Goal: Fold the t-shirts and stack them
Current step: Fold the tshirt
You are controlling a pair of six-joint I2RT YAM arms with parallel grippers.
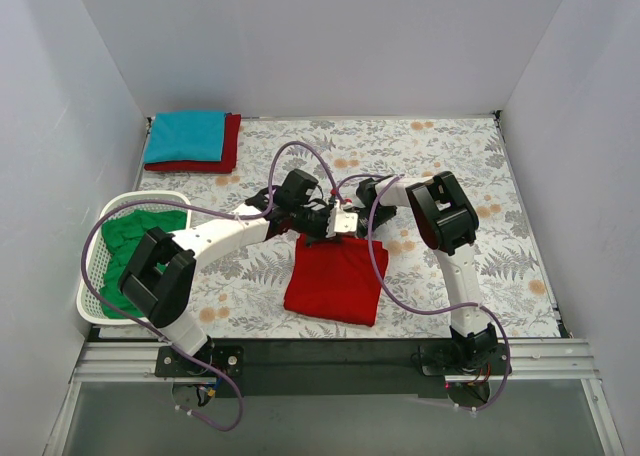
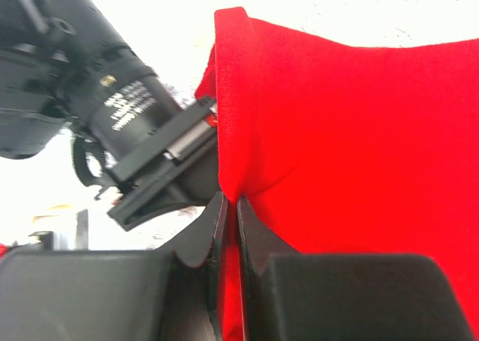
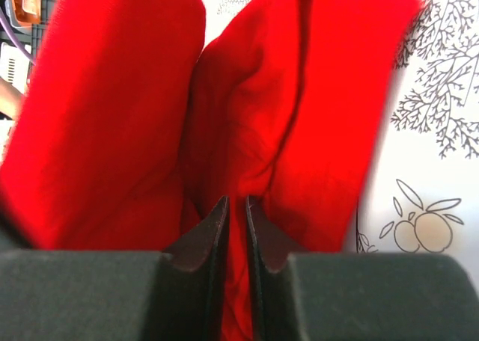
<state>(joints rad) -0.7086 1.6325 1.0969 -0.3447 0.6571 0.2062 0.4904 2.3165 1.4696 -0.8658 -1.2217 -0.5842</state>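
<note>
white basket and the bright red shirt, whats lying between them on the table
No loose item: only flowered table between basket and red shirt, with the left arm's white link crossing above, seen in the top view.

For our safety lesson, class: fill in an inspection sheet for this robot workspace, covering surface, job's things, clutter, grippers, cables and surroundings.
Surface: floral-patterned tablecloth, flat.
Job's things: bright red cloth t-shirt at centre, its far edge pinched; teal blue t-shirt stacked on darker red t-shirt in the far left corner; green cloth in the basket.
Clutter: white plastic lattice basket at the left edge.
Grippers: left gripper and right gripper, fingers shut on the bright red cloth t-shirt.
Cables: purple cables looping along both arms.
Surroundings: plain white walls on three sides.
</note>
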